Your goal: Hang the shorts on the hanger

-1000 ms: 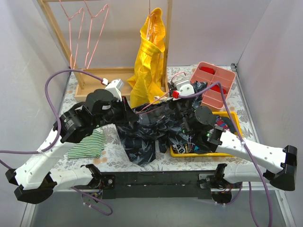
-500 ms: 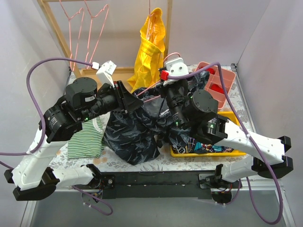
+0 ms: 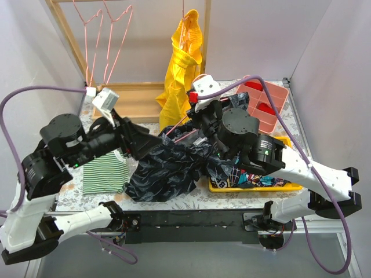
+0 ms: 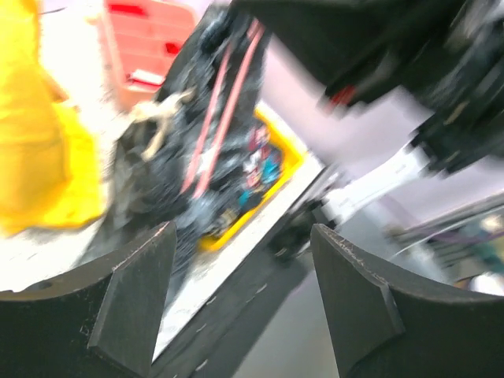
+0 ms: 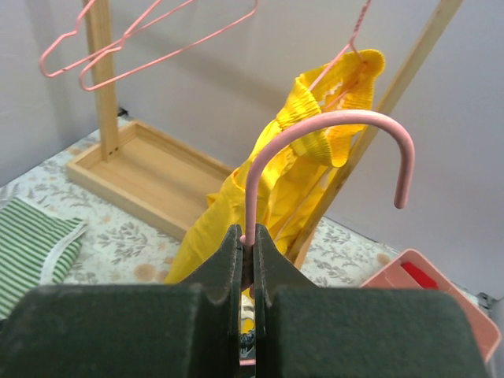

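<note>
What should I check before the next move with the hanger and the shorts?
1. Right fingers shut on the hanger just below its hook: ok.
2. Shorts threaded on the hanger: cannot tell. The left wrist view shows pink wire against the fabric but is blurred.
3. Left fingers holding the shorts: not ok. They stand apart with nothing between them.
4. Shorts off the table: not ok. The lower folds seem to rest on it.
5. Free spot on the wooden rack: cannot tell. Its rail is out of view.
</note>
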